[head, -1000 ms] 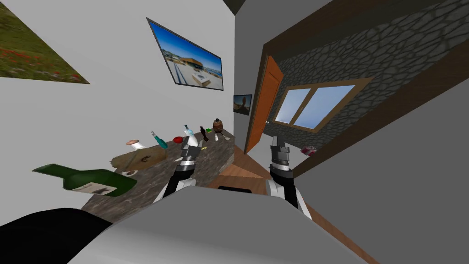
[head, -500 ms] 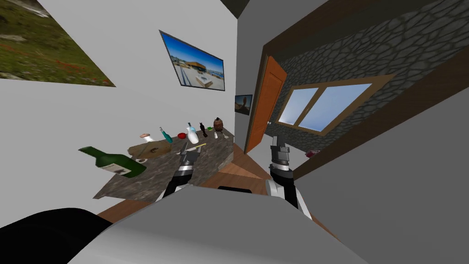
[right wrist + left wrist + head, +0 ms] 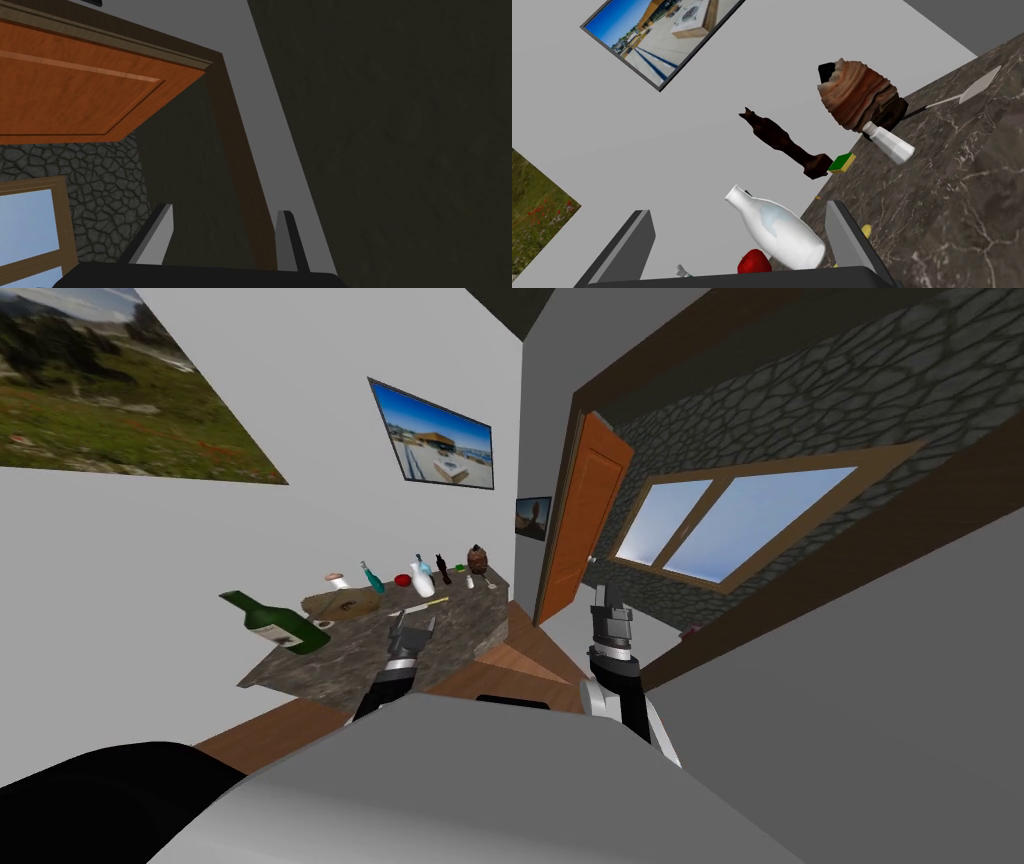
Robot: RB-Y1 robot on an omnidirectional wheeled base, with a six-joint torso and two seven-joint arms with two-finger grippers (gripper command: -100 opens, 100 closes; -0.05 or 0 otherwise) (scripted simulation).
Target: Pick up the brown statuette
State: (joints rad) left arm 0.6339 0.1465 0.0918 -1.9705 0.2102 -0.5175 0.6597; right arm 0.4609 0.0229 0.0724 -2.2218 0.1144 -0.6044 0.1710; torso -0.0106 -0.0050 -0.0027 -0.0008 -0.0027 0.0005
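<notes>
I have backed away from the counter (image 3: 335,660)

Veined dark counter (image 3: 942,170) bears brown statuette (image 3: 784,142), white bottle (image 3: 777,232), perhaps a sponge (image 3: 842,162).

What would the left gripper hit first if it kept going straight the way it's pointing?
Probably the white bottle, seen between the open fingers of the left gripper. The brown statuette stands beyond it, though depth is hard to judge.

Counter (image 3: 330,666) stands along the left wall. Statuette (image 3: 784,142) stands at its far end, by the wall. Jug (image 3: 777,232) stands left of it and nearer, with sponge (image 3: 842,162) just right. Shaker (image 3: 889,145) and barrel-shaped piece (image 3: 857,97) stand farther right. Bottle (image 3: 275,623) sits at the near left.
</notes>
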